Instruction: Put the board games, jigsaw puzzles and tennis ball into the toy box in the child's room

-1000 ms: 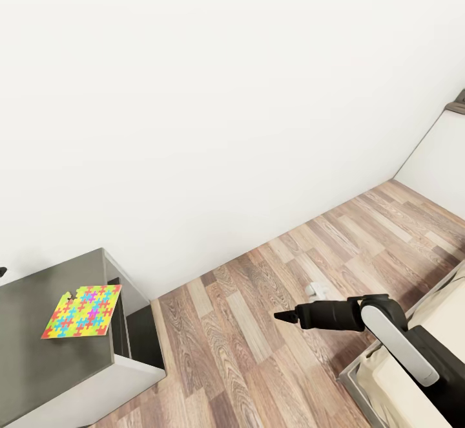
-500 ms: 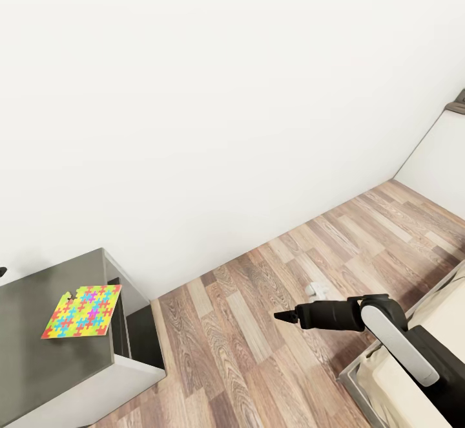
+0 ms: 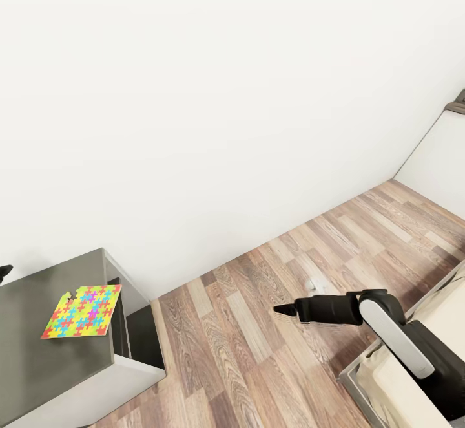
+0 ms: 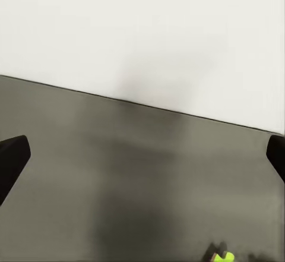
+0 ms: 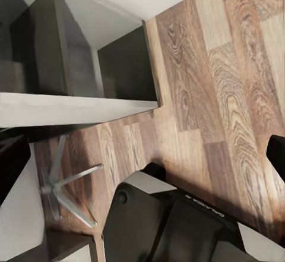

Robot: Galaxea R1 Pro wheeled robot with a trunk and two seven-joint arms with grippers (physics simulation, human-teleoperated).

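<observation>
One jigsaw puzzle (image 3: 82, 311), a thin bright square of interlocking pieces, lies flat on the table (image 3: 39, 363), on its dark-grey top at the lower left of the head view. My left gripper (image 4: 142, 158) hovers open over that top near the wall, empty; a yellow-green bit of the puzzle's edge (image 4: 222, 257) peeks in. A dark tip of it shows in the head view (image 3: 4, 272). My right gripper (image 3: 279, 310) points left above the wood floor, well right of the table. In its wrist view its fingertips (image 5: 13, 162) stand wide apart and hold nothing.
A white wall runs behind the table. Wood plank floor (image 3: 258, 350) spreads between the table and a bed corner (image 3: 387, 389) at the lower right. A small white object (image 3: 312, 284) lies on the floor. A chair's star base (image 5: 65, 185) and my own base (image 5: 178, 220) sit beside the table.
My right arm has risen and shifted slightly, now partly covering the small white object. The left gripper's tip has edged a little further into the head view. The puzzle has not moved.
</observation>
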